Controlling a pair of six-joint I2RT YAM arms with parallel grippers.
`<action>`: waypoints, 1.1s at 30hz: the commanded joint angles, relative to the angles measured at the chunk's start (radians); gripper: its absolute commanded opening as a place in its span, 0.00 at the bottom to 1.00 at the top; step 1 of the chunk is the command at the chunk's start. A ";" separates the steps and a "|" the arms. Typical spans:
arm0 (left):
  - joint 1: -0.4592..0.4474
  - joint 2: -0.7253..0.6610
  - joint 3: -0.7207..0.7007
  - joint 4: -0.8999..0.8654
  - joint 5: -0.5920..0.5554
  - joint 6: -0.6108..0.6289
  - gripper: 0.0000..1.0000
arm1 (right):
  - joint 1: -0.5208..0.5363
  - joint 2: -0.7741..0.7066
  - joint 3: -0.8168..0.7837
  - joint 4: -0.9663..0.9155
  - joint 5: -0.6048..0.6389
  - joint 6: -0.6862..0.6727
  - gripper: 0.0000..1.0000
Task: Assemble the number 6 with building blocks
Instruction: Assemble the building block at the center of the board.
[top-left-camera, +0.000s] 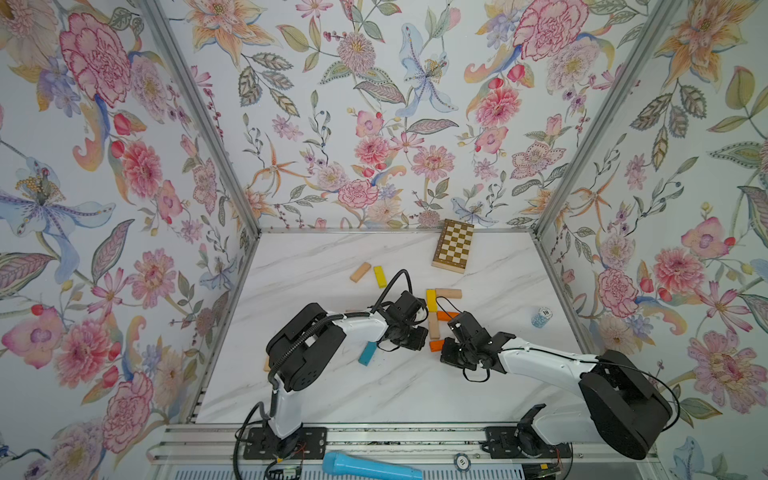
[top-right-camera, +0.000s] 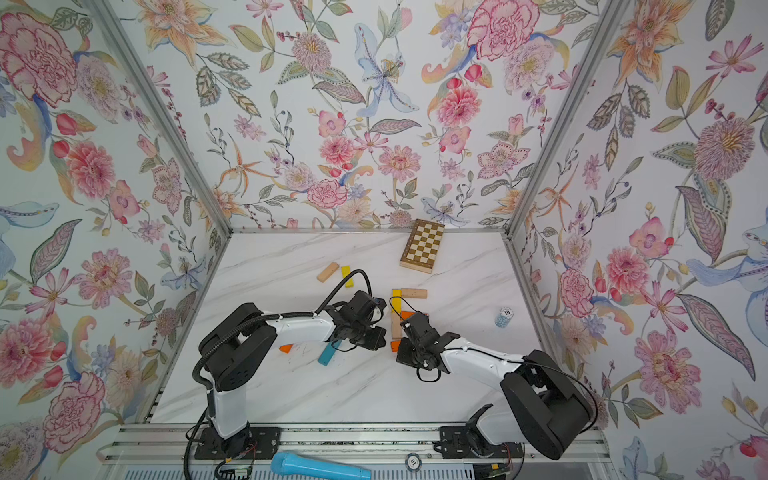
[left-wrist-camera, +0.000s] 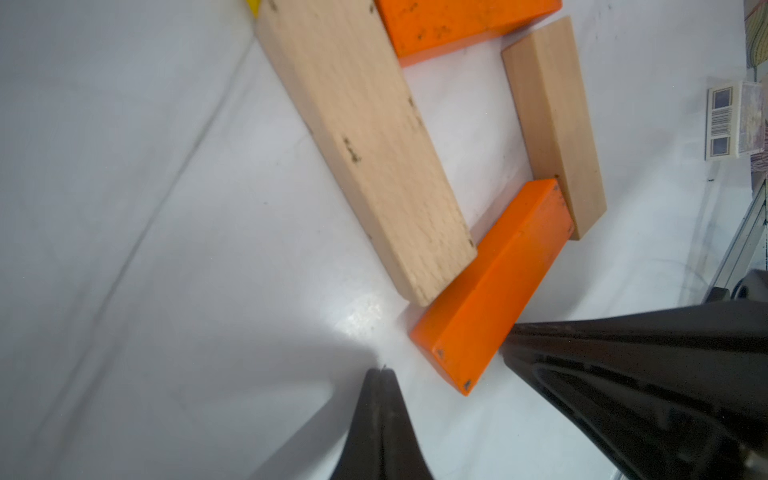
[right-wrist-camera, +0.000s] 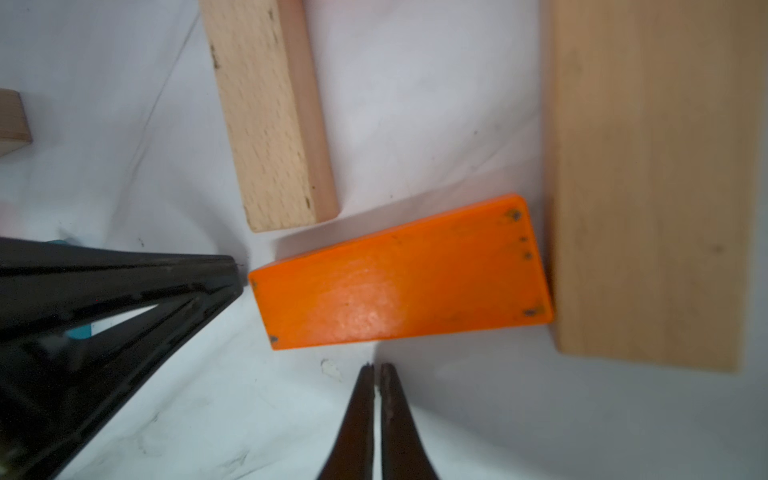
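Observation:
Building blocks lie in the shape of the number 6 at mid table: a beige top bar (top-left-camera: 448, 293), a yellow stem (top-left-camera: 431, 300), and below them a loop of a beige block (left-wrist-camera: 365, 137), an orange block (left-wrist-camera: 457, 25), a second beige block (left-wrist-camera: 557, 124) and a bottom orange block (top-left-camera: 436, 345) (left-wrist-camera: 494, 286) (right-wrist-camera: 399, 278). My left gripper (left-wrist-camera: 383, 370) is shut and empty, its tip at one end of the bottom orange block. My right gripper (right-wrist-camera: 376, 366) is shut and empty beside that block's long near side. Both wrists hide part of the loop in both top views.
Loose blocks: teal (top-left-camera: 367, 353), beige (top-left-camera: 360, 272) and yellow (top-left-camera: 379, 276) further back, orange (top-right-camera: 286, 348) under the left arm. A chequered board (top-left-camera: 453, 247) leans at the back wall. A chip stack (top-left-camera: 541, 316) stands at the right. A blue microphone (top-left-camera: 370, 467) lies on the front rail.

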 joint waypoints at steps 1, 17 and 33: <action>0.016 -0.033 -0.041 -0.009 -0.050 -0.023 0.00 | 0.017 0.042 0.032 -0.007 0.006 0.014 0.09; 0.040 -0.067 -0.088 0.019 -0.062 -0.045 0.00 | 0.008 0.114 0.096 -0.012 0.005 -0.014 0.08; 0.039 -0.069 -0.087 0.027 -0.043 -0.035 0.00 | -0.017 0.050 0.075 -0.070 0.014 -0.049 0.08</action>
